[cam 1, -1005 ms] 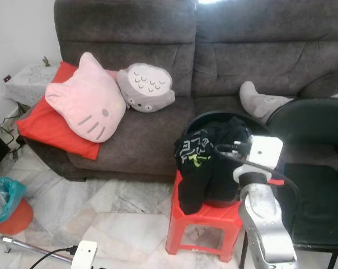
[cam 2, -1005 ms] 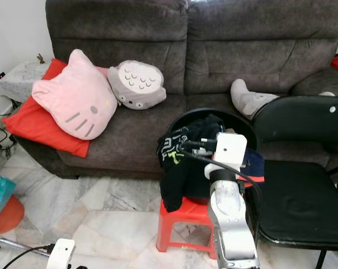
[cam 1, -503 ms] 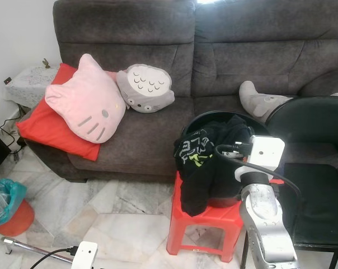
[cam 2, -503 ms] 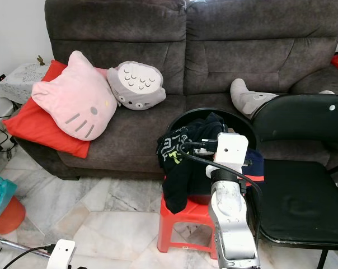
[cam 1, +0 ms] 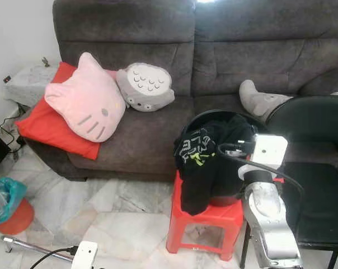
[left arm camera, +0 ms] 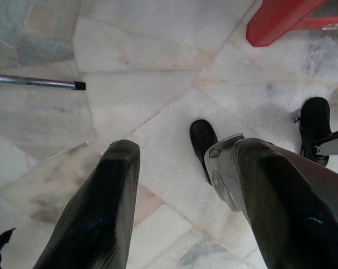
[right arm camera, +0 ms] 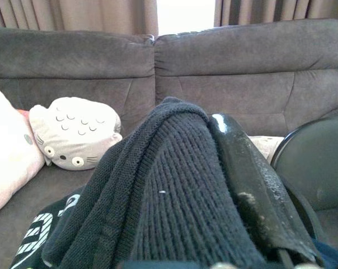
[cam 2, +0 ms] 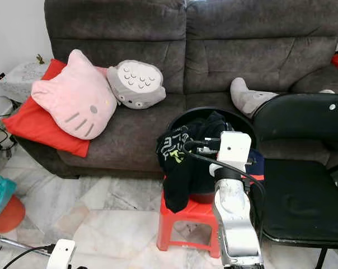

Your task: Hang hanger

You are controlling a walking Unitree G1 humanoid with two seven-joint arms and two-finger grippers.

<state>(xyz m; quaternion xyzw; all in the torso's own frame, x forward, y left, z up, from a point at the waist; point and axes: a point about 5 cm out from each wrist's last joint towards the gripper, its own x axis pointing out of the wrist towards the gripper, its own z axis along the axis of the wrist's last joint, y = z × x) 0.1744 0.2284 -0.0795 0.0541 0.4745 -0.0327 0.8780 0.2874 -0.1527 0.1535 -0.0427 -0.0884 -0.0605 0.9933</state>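
Grey sofa (cam 1: 158, 50) behind, black chair (cam 1: 314, 185) at right, red stool (cam 1: 205, 221) carrying a black basin (cam 2: 236, 120) heaped with dark clothes (cam 1: 205, 159). Right gripper (right arm camera: 214, 185) pinching a black knit garment (right arm camera: 169, 185), barely shifted over the last second, so little progress. Left gripper (left arm camera: 183, 185) spread, idle above floor (left arm camera: 158, 67). No hanger discernible.

I'm in a home living room: grey sofa (cam 1: 214, 50), plush cushions (cam 1: 88, 103), marble floor (cam 1: 118, 218), curtains (right arm camera: 74, 14).
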